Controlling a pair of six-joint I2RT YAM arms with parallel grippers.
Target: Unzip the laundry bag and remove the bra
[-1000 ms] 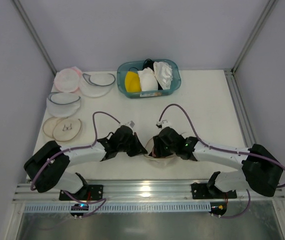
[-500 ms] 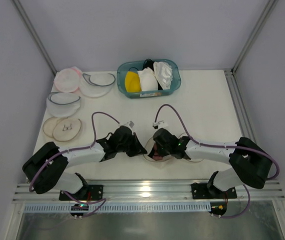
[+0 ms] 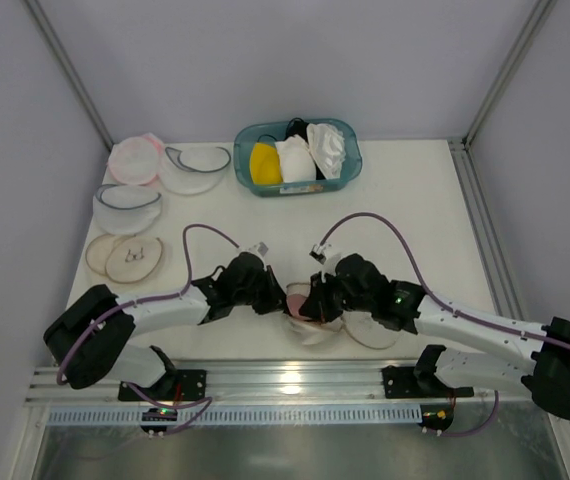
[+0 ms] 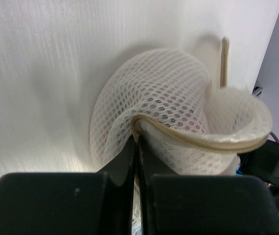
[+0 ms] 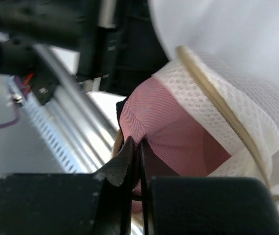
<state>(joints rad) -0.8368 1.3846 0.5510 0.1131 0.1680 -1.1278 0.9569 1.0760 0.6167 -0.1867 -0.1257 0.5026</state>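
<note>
The laundry bag (image 3: 317,328), white mesh with a tan zipper rim, lies open and crumpled at the table's near middle. My left gripper (image 3: 283,302) is shut on the bag's tan rim (image 4: 178,139), its tips (image 4: 136,139) pinching the edge at the opening. The dusty-pink bra (image 3: 296,298) shows at the bag's mouth. In the right wrist view the bra (image 5: 178,122) bulges out of the mesh bag (image 5: 242,117), and my right gripper (image 5: 140,143) is shut on a fold of its pink fabric. In the top view the right gripper (image 3: 312,306) sits just right of the left one.
A teal basket (image 3: 245,142) with a yellow bra (image 3: 264,163) and white bras (image 3: 310,152) stands at the back. Other mesh rounds lie at the left: pink (image 3: 133,158), white with dark rims (image 3: 197,166), tan-rimmed (image 3: 125,258). The metal rail (image 3: 295,380) runs along the near edge.
My right gripper has shut on the bra and lifted a little, staying close beside the left one. The pink fabric now shows outside the bag. The left gripper has held still.
</note>
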